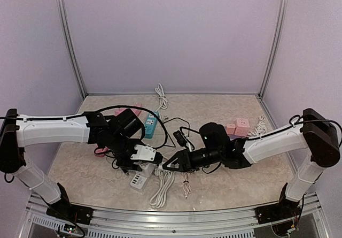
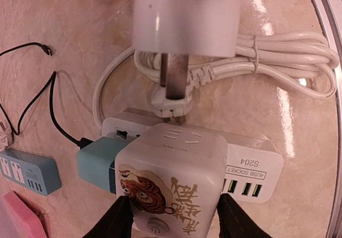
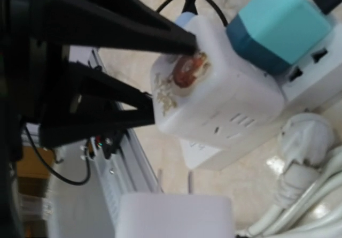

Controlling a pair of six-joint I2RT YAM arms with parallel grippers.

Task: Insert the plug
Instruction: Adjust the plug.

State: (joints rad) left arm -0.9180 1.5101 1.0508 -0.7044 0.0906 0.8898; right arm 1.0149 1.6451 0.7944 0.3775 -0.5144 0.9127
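My left gripper (image 1: 140, 159) is open around a white cube socket with a tiger picture (image 2: 171, 179), one finger (image 2: 115, 222) on each side. The cube sits above a white power strip (image 2: 251, 166), and a teal adapter (image 2: 96, 163) is plugged into the strip beside the cube. My right gripper (image 1: 168, 164) is shut on a white plug (image 2: 184, 18). Its two metal prongs (image 2: 173, 77) point at the cube's slotted face, a short gap away. In the right wrist view the plug (image 3: 176, 216) fills the bottom, with the cube (image 3: 214, 99) just beyond its prongs.
A coiled white cable (image 1: 163, 187) lies beside the strip near the front rail. A blue power strip (image 1: 151, 124) and a pink block (image 1: 128, 111) lie behind the left arm. Pink cubes (image 1: 238, 127) sit at the right. A thin black cable (image 2: 32, 104) trails left.
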